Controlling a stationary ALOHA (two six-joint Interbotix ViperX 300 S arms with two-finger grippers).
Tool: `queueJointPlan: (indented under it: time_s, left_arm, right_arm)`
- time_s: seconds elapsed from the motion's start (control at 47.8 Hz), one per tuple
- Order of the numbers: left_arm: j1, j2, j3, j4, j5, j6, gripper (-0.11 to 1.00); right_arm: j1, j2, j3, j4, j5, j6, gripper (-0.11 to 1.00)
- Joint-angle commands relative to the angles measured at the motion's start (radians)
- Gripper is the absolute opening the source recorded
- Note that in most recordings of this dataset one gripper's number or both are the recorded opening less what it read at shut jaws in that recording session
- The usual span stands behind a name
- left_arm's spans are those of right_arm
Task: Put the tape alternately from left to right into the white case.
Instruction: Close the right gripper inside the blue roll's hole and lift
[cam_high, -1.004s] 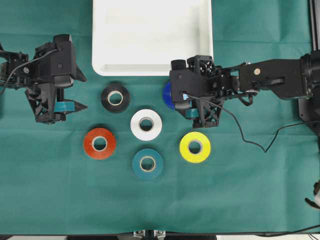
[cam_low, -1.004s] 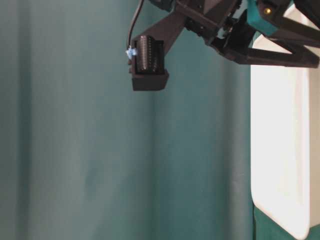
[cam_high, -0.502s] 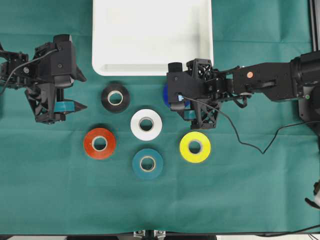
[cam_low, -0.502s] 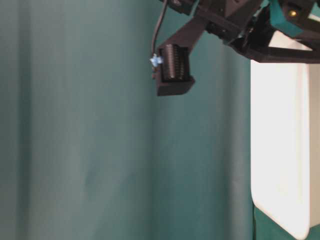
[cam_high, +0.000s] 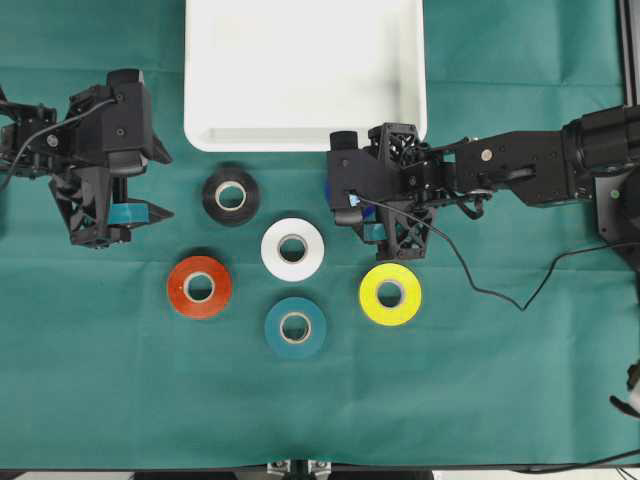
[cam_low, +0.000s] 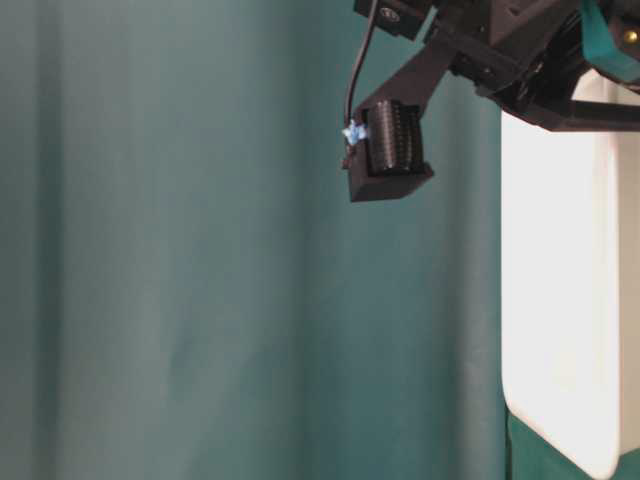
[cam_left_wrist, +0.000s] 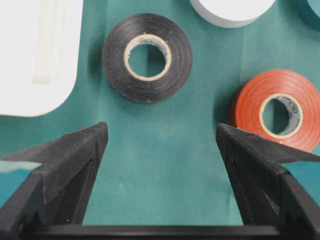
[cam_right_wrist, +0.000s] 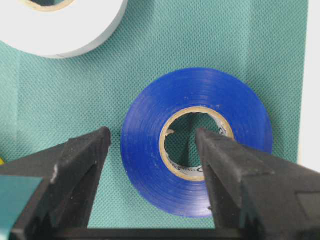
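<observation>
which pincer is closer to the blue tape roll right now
Right. The right pincer hangs over the blue roll, one finger above its core; the left pincer sits far off, past the black roll.

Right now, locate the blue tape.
In the right wrist view, the blue tape lies flat on the green cloth between the open right gripper's fingers, beside the white tape.

The white case (cam_high: 305, 75) holds no rolls. Below its near rim, flat on the green cloth (cam_high: 500, 380), lie the black roll (cam_high: 230, 196), blue roll (cam_right_wrist: 196, 141), white roll (cam_high: 292, 249), red-orange roll (cam_high: 199, 287), teal roll (cam_high: 295, 327) and yellow roll (cam_high: 390, 294).
</observation>
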Motion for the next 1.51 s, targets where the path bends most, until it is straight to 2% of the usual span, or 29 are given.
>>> queueJointPlan:
  time_s: [0.0,0.669,0.774,0.899,1.192,1.485]
  left_arm:
    - [-0.003,-0.006,-0.012,0.000,-0.003,-0.002,0.81]
    - [-0.003,-0.006,-0.017,0.002,0.006,-0.005,0.81]
    - [-0.003,-0.006,-0.018,0.000,0.015,-0.005,0.81]
    - [-0.003,-0.006,-0.018,0.000,0.017,-0.005,0.81]
    - [-0.002,-0.008,-0.020,0.000,0.017,-0.005,0.81]
    - [-0.003,-0.012,-0.023,0.000,0.015,-0.005,0.81]
  right_arm:
    - [0.000,-0.006,-0.018,0.002,-0.008,0.003,0.72]
    - [-0.011,0.011,-0.018,0.000,-0.017,0.003,0.71]
    - [-0.011,0.011,-0.015,0.000,-0.011,0.002,0.62]
    - [-0.009,0.011,-0.020,0.000,-0.002,0.002,0.32]
    - [0.000,-0.003,-0.052,0.000,0.043,0.000,0.31]
    - [0.048,-0.106,-0.081,0.002,0.041,0.000,0.31]
